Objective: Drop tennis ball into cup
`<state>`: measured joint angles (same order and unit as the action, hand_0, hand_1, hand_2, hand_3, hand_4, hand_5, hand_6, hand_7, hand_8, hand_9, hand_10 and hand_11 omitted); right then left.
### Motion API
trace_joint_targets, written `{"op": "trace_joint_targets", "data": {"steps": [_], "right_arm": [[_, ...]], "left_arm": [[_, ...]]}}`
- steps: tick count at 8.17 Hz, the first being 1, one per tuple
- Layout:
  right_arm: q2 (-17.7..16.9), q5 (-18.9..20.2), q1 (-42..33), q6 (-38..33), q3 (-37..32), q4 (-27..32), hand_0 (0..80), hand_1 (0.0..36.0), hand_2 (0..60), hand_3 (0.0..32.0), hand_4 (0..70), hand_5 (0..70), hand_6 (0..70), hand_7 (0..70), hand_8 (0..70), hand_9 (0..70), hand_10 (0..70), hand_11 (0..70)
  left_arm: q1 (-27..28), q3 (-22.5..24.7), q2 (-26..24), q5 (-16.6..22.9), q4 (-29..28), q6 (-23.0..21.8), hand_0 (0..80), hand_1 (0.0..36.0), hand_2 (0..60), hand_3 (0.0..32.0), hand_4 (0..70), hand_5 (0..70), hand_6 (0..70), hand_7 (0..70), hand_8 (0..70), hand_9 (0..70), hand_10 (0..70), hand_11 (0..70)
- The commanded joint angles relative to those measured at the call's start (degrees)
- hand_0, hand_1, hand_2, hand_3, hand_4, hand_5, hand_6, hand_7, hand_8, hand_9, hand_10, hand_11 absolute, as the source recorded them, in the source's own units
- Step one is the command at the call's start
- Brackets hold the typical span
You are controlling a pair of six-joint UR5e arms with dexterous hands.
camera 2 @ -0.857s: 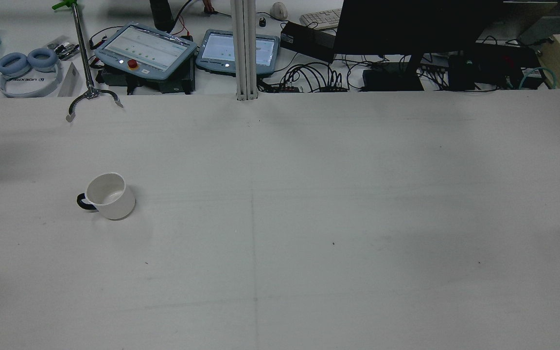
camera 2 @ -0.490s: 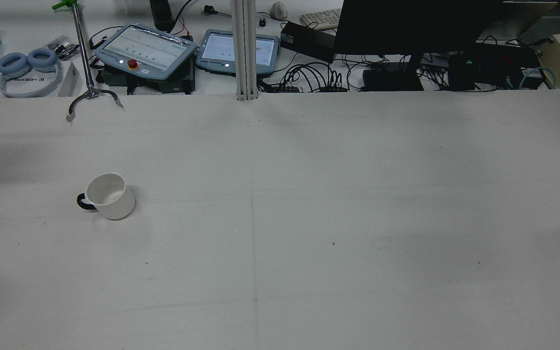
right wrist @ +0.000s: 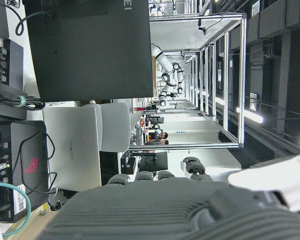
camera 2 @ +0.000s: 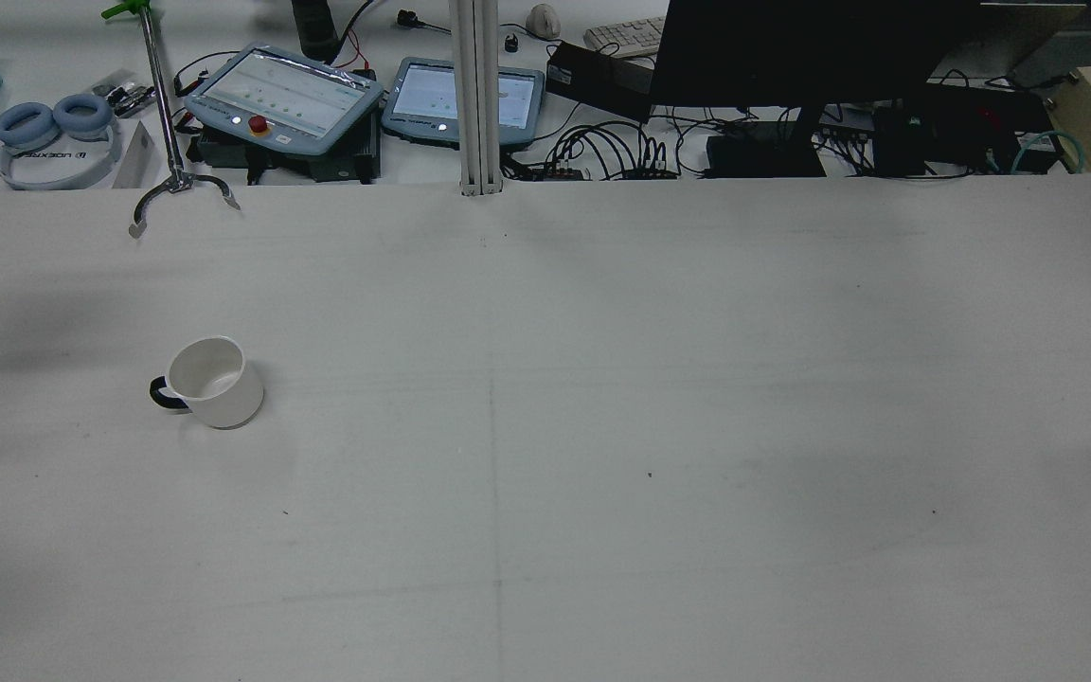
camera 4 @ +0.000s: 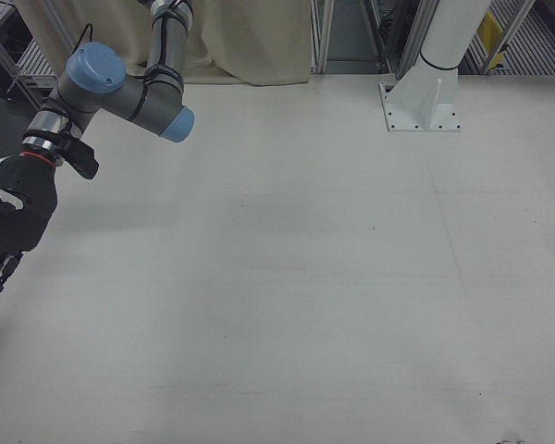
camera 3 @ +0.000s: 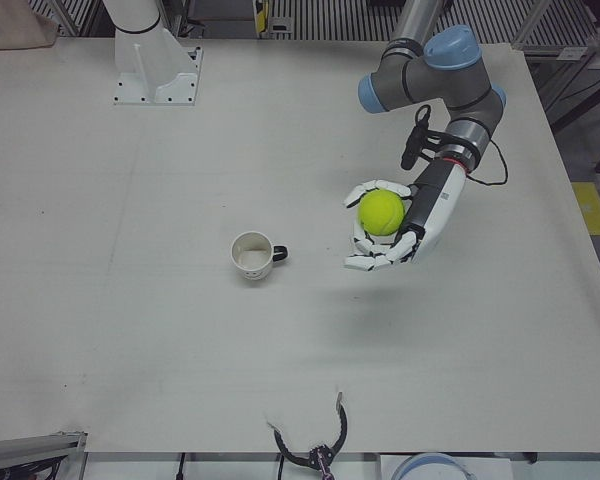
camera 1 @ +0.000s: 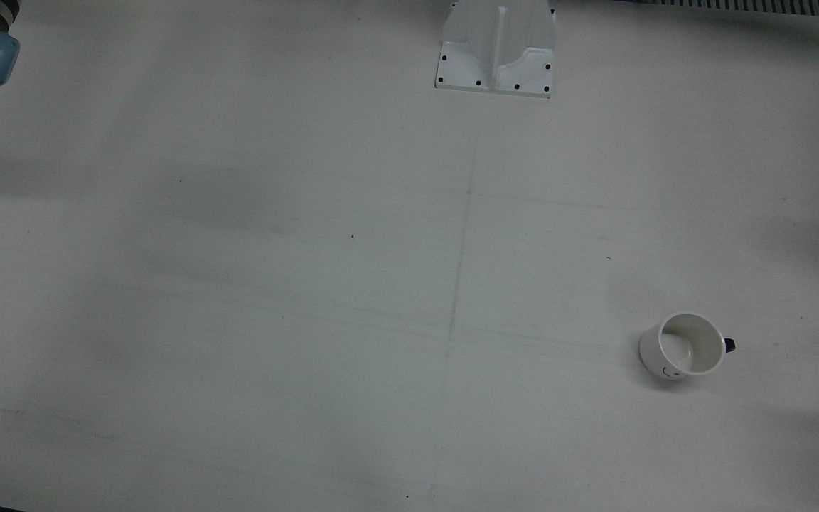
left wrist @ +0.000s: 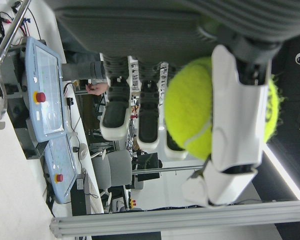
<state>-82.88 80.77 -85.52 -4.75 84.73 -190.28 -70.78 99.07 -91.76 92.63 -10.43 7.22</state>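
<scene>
The yellow-green tennis ball (camera 3: 382, 212) sits in my left hand (camera 3: 408, 225), which is shut on it, palm facing sideways, above the table. The left hand view shows the ball (left wrist: 190, 110) with fingers (left wrist: 237, 120) wrapped over it. The white cup (camera 3: 251, 256) with a dark handle stands upright and empty, to the left of the hand in the left-front view and clearly apart from it. The cup also shows in the rear view (camera 2: 214, 382) and the front view (camera 1: 683, 346). My right hand (camera 4: 7, 222) hangs open and empty at the right-front view's left edge.
A white pedestal (camera 1: 495, 50) stands at the robot's side of the table. At the far edge lie a metal grabber tool (camera 2: 181, 185), two teach pendants (camera 2: 285, 95), headphones (camera 2: 53, 133), cables and a dark monitor (camera 2: 792, 47).
The cup has not moved. Small white bits have appeared at the rear view's left edge. A person's hand at the top of that view is gone.
</scene>
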Motion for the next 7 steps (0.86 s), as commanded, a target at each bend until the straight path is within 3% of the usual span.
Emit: {"op": "trace_joint_targets", "data": {"steps": [1,3,7], "right_arm": [[0.0,0.0,0.0,0.0,-0.09,0.0,0.0,0.0,0.0,0.0,0.0,0.0,0.0,0.0,0.0,0.0,0.0,0.0],[0.0,0.0,0.0,0.0,-0.09,0.0,0.0,0.0,0.0,0.0,0.0,0.0,0.0,0.0,0.0,0.0,0.0,0.0],[0.0,0.0,0.0,0.0,-0.09,0.0,0.0,0.0,0.0,0.0,0.0,0.0,0.0,0.0,0.0,0.0,0.0,0.0]], "left_arm": [[6.68,5.95,-0.7,-2.43,3.92,4.47,64.5,28.3,34.1,0.0,22.8,25.8,70.0,61.6,43.9,50.9,41.6,60.5],[15.19,6.05,-4.11,-6.92,5.59,6.39,63.0,27.1,35.3,0.0,23.7,25.8,70.0,62.1,44.8,51.5,41.9,60.7],[21.02,-0.09,-8.43,-8.87,4.03,10.6,56.0,22.2,34.0,0.0,22.7,22.9,70.0,61.8,43.9,51.6,42.9,61.8]]}}
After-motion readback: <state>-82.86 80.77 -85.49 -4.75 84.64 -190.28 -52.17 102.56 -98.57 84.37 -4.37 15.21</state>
